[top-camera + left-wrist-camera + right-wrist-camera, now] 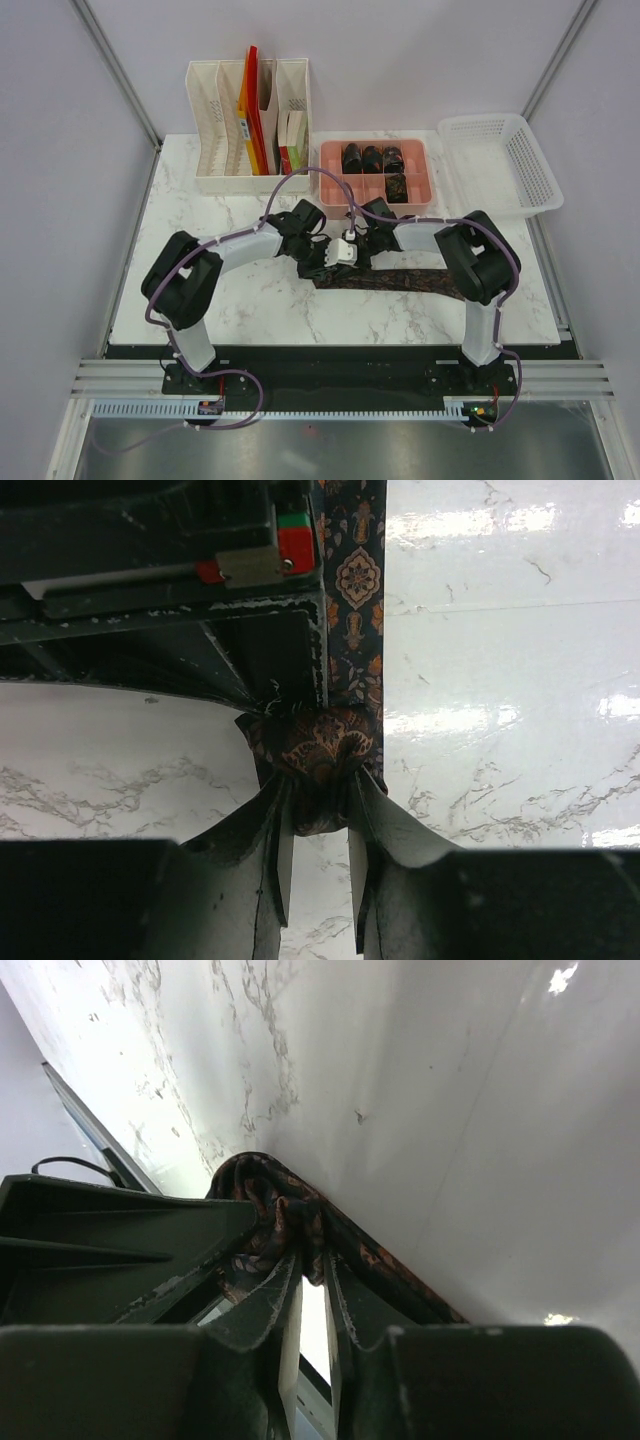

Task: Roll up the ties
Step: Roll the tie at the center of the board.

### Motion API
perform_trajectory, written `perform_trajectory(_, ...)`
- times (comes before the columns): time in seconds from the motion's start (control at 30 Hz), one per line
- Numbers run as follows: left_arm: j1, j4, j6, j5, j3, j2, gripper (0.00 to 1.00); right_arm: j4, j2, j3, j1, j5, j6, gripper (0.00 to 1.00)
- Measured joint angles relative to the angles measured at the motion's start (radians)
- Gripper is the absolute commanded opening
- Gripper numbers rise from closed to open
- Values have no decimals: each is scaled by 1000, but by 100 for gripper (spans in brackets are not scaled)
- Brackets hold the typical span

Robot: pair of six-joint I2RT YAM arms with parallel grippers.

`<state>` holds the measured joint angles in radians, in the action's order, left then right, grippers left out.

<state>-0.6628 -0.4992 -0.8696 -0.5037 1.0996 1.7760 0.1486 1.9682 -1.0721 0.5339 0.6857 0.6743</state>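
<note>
The coil could spring open if my left gripper (pixel 318 785), clamped on the rolled end of the tie (pixel 355 580) near the table's (pixel 250 310) middle, slips. The right gripper's (pixel 308 1260) fingers stand slightly apart at the roll, and I cannot tell whether they grip it. The tie is dark with orange ornament, its flat tail running toward the right edge.

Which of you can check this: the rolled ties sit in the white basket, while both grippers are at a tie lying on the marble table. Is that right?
No: the top external view shows the rolled ties in the pink tray, not the white basket. The rest stands: left gripper and right gripper are at a tie on the marble table.
</note>
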Motion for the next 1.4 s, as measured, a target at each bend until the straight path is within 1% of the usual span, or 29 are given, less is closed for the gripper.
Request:
perform_trajectory(0.17,-7,-16,-4,9,17,14,25,69,-8,-23,-13,-6,-42,29)
perform_trajectory(0.3,-8,-23,-5,10,23,18,25,120,-35,-25,-34,-5,-74,41)
perform_trajectory(0.4,-9,-26,-6,11,26,20,26,137,-64,-25,-50,-1,-87,44)
perform_trajectory(0.47,-11,-29,-7,13,29,23,27,127,-90,-18,-59,4,-86,44)
perform_trajectory(0.57,-12,-33,-12,14,32,24,27,74,-142,17,-64,21,-61,45)
perform_trajectory(0.73,-12,-34,-14,12,33,24,27,-102,-182,124,-61,25,41,46)
perform_trajectory(0.9,-12,-42,-14,12,41,30,27,-235,-171,217,-60,23,127,47)
perform_trajectory(1.13,-12,-45,-14,13,43,31,27,-373,-117,227,-43,22,195,47)
perform_trajectory(1.2,-12,-46,-14,13,43,31,27,-389,-114,227,-31,21,200,43)
perform_trajectory(1.23,-12,-48,-14,14,43,31,27,-396,-112,227,-26,18,202,35)
perform_trajectory(1.3,-12,-48,-14,14,43,31,28,-403,-108,227,-23,16,203,26)
perform_trajectory(1.33,-12,-48,-14,15,43,31,29,-407,-104,227,-18,14,205,19)
perform_trajectory(1.4,-12,-49,-14,15,43,31,31,-412,-100,225,-11,10,204,11)
